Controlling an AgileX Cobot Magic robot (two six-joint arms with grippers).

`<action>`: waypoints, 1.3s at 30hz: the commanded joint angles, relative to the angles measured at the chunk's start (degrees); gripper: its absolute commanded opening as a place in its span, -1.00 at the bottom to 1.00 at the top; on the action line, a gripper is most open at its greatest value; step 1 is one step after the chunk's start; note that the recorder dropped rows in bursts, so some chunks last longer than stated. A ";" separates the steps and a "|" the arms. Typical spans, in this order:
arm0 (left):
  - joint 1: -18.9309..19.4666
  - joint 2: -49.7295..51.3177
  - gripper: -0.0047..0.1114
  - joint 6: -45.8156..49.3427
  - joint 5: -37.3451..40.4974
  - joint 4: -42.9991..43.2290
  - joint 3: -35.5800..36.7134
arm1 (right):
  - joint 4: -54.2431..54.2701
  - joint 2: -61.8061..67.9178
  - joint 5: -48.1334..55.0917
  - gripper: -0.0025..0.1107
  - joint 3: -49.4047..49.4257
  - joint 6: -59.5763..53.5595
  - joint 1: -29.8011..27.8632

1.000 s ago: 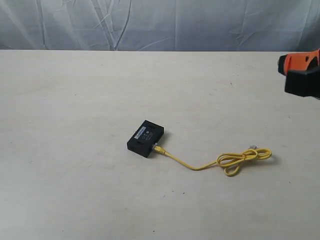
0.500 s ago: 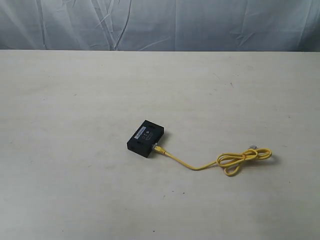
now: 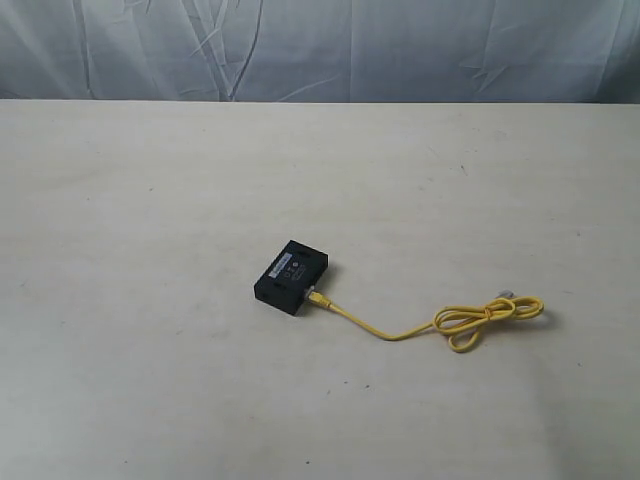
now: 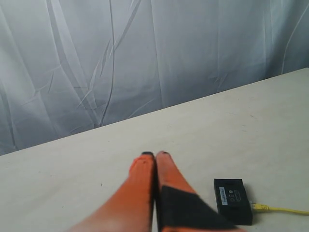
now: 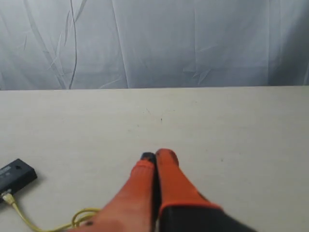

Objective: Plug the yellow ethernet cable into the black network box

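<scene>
Found the black network box [image 3: 291, 277] lying flat on the pale table [image 3: 150, 200], a little left of the middle of the exterior view, white label facing up. Traced the yellow ethernet cable [image 3: 400, 333] from the box's side face turned right and toward the camera, with the plug end touching that face. Could not tell whether seated fully in a port. Followed the cord rightward across the table in a shallow curve to a small bundled loop [image 3: 488, 317], lying well apart from the box, with the free clear plug tip [image 3: 507, 292] poking out just past the loop's far edge. Caught the left gripper [image 4: 154, 154] in the left wrist view only: orange fingers pressed together tip to tip, no gap, nothing clamped, poised over bare table and apart from the box. Spotted in that same view the box and the yellow plug end set against its edge. Caught the right gripper [image 5: 155, 155] in the right wrist view likewise: jaws closed on nothing, apart from both box and cable, with part of the loop hidden behind the fingers. Noted a wrinkled grey-blue cloth backdrop [image 3: 320, 50] hanging behind the table's far edge.
</scene>
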 commanded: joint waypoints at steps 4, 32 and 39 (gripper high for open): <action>-0.15 -0.50 -0.92 -0.03 -0.48 -0.14 0.33 | -0.43 -0.39 -1.03 -0.96 7.00 -0.34 -0.29; -0.15 -0.50 -0.92 0.45 -0.48 0.84 0.33 | -0.30 -0.39 -2.39 -0.96 7.79 -0.24 -0.29; 4.95 -6.77 -0.92 1.13 6.42 13.53 1.18 | -0.30 -0.39 -2.39 -0.96 7.79 -0.24 -0.29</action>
